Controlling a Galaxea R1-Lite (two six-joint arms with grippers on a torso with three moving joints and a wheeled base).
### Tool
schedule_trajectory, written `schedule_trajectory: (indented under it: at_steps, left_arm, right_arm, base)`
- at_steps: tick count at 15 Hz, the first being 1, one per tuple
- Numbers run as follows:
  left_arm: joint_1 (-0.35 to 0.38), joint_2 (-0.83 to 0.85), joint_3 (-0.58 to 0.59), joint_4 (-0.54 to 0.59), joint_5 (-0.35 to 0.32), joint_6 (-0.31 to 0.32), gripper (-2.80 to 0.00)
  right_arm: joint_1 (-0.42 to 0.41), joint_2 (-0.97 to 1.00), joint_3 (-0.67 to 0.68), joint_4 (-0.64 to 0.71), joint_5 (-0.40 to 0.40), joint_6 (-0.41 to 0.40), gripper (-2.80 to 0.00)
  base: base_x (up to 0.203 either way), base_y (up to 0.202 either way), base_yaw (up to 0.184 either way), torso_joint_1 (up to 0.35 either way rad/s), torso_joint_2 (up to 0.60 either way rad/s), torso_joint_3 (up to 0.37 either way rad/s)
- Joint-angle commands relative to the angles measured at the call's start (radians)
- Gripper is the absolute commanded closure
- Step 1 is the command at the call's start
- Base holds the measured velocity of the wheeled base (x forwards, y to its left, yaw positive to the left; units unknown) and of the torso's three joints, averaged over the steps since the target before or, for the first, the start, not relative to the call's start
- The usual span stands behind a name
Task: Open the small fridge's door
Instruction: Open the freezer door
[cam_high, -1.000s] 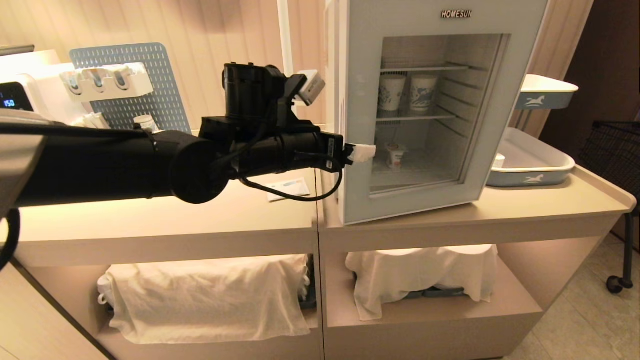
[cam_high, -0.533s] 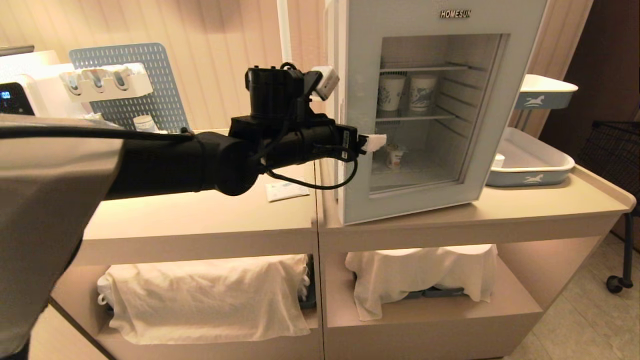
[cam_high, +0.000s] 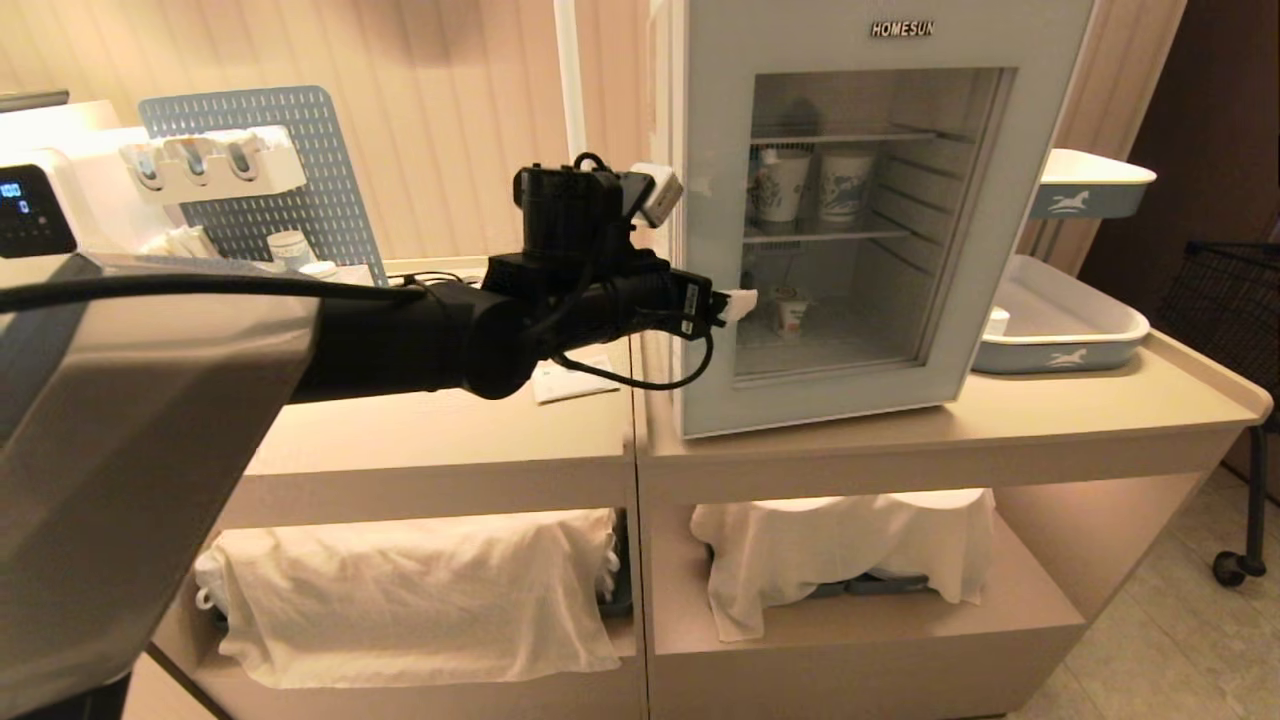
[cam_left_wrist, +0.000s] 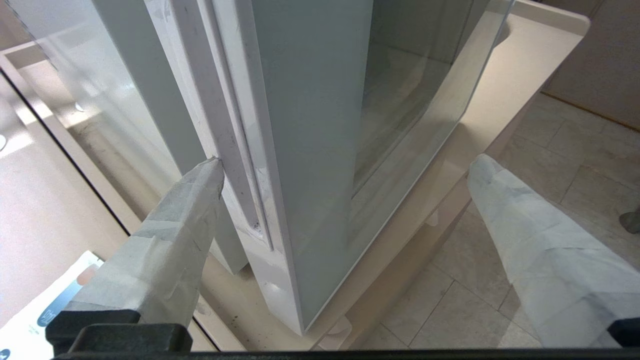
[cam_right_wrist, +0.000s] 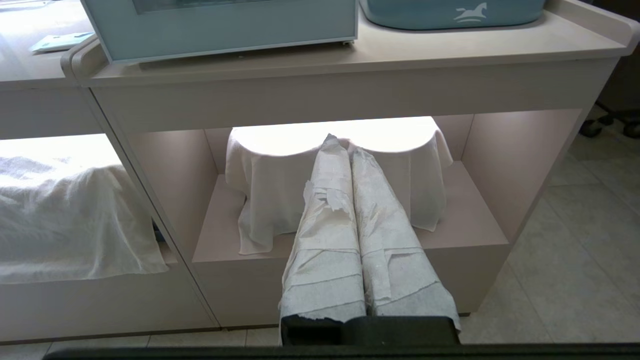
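Observation:
The small fridge (cam_high: 860, 210) stands on the counter with paper cups (cam_high: 845, 185) on its wire shelves. Its door (cam_high: 715, 220), pale grey-blue with a glass window, is slightly ajar at its left edge. My left gripper (cam_high: 735, 303) is open at that edge. In the left wrist view my left gripper (cam_left_wrist: 347, 161) straddles the door (cam_left_wrist: 310, 100). One finger (cam_left_wrist: 190, 200) touches the white inner edge by the recessed handle (cam_left_wrist: 225, 125), and the other finger (cam_left_wrist: 525, 235) hangs in front of the door, apart from it. My right gripper (cam_right_wrist: 340, 142) is shut and empty, low before the counter.
A water dispenser with a black display (cam_high: 35, 210) and a blue pegboard (cam_high: 260, 170) stand at the back left. A card (cam_high: 570, 382) lies on the counter. Blue-white trays (cam_high: 1070, 325) sit right of the fridge. Cloth-covered things (cam_high: 420, 590) fill the lower shelves.
My left arm has reached further forward and right, to the door's left edge. The door has swung slightly, with its lettering and window edge now a little further left.

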Motion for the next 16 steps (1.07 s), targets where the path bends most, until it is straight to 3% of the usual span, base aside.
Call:
schedule_trajectory:
  at_steps: [1,4,11,16]
  left_arm:
    - [-0.002,0.007,-0.008,-0.002,-0.003,0.005,-2.8]
    - [-0.008,-0.046,0.031,0.011,0.0,-0.004,-2.8]
    - [-0.008,-0.222,0.268,0.039,0.026,0.005,-2.8]
    - [-0.007,-0.203,0.232,0.051,0.029,0.01,-2.8]
  right_arm:
    - [0.0,-0.001,0.011,0.0,-0.001,-0.001,0.0]
    - [0.0,0.0,0.011,0.0,0.0,-0.001,0.0]
    - [0.0,0.0,0.011,0.0,0.0,-0.001,0.0]
    - [0.0,0.0,0.011,0.0,0.0,-0.001,0.0]
  base:
    - [0.0,0.0,0.0,0.0,0.0,0.0]
    - [0.0,0.0,0.0,0.0,0.0,0.0]
    - [0.0,0.0,0.0,0.0,0.0,0.0]
    - [0.0,0.0,0.0,0.0,0.0,0.0]
